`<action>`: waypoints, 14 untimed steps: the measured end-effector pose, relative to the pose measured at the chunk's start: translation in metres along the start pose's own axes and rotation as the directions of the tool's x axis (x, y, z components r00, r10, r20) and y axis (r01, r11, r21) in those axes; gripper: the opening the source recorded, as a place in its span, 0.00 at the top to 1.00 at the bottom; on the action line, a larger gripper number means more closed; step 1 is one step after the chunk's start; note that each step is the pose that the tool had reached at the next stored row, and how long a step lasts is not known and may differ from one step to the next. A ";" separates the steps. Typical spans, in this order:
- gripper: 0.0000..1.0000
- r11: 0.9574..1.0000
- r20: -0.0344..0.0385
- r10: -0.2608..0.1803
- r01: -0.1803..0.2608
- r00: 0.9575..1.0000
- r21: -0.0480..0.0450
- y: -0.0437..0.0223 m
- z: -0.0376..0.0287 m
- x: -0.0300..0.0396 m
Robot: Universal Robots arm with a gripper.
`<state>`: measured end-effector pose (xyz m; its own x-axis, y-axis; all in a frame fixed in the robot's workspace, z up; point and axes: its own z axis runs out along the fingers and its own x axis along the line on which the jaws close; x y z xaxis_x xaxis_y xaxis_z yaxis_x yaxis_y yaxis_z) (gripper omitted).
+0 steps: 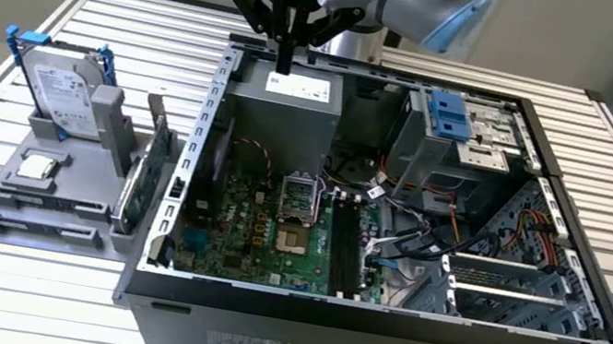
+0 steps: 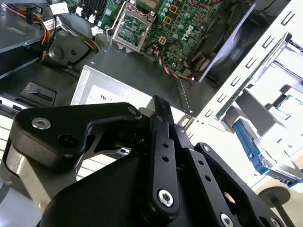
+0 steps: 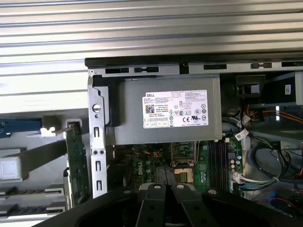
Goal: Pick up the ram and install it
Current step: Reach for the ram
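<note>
- Hard drive (image 1: 59, 88) and boards stood on edge in grey holder (image 1: 33, 206); top edges thereby offered to grasp from above.
- Ram (image 1: 165, 165) taken, with some doubt, as dark sticks low in front slots of grey holder; untouched.
- Case laid open, slots exposed upward.
- Gripper (image 1: 284, 64) hung over power supply (image 1: 276, 130), fingers pressed together, nothing held.
</note>
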<state>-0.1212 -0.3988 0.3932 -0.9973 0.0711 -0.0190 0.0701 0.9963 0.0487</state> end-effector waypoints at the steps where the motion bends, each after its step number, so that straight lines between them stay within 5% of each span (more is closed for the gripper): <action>1: 1.00 1.000 0.000 0.000 0.000 1.000 0.000 0.0000 -0.0001 0.0003; 14: 1.00 1.000 0.000 0.000 0.000 1.000 0.000 -0.0014 -0.0004 0.0194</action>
<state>-0.1407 -0.3988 0.3932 -0.9973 0.0711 -0.0190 0.0701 0.9963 0.0488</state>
